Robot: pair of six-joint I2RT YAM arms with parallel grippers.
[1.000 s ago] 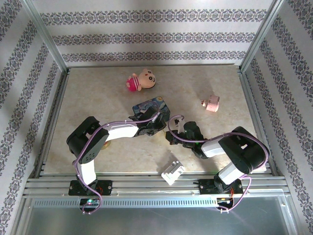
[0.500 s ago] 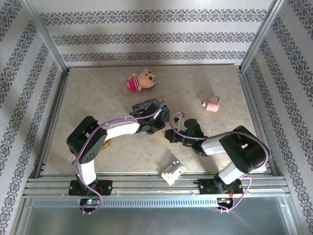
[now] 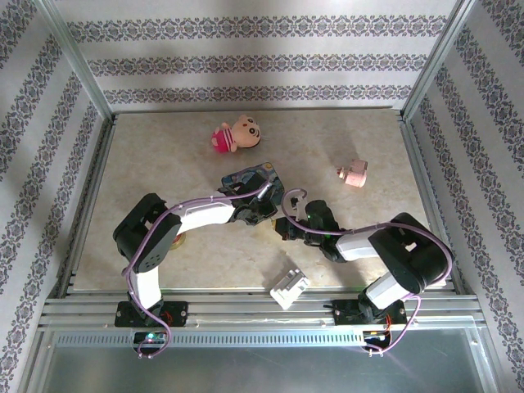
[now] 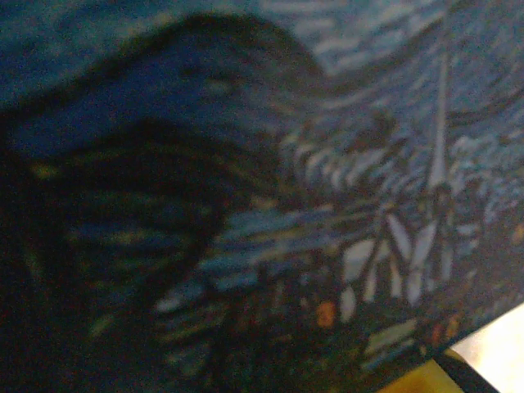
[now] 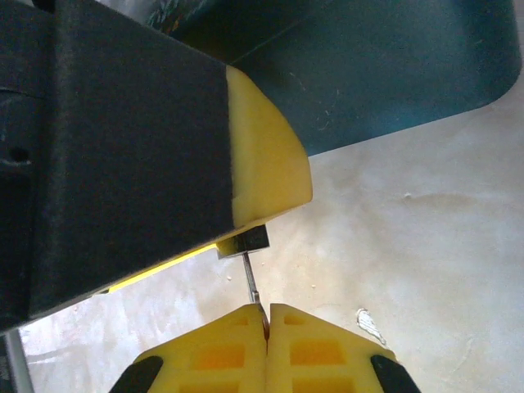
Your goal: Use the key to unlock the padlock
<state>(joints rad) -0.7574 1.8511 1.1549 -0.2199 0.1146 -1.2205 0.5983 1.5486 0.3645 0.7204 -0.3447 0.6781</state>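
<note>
Right tool (image 5: 268, 315): your pads are pressed together on the key (image 5: 250, 278), blade aimed at the padlock (image 5: 245, 241).
Left tool (image 3: 270, 214): partly closed, it seems to pinch the padlock just above the bench (image 5: 426, 246), beside the blue tin (image 5: 385, 74).
Contact: the key tip meets the padlock; you cannot tell whether it is seated.
Risk: push off-axis and the thin blade may bend or pivot in your pads.
Risk: twist too early and the padlock may slip out.
</note>
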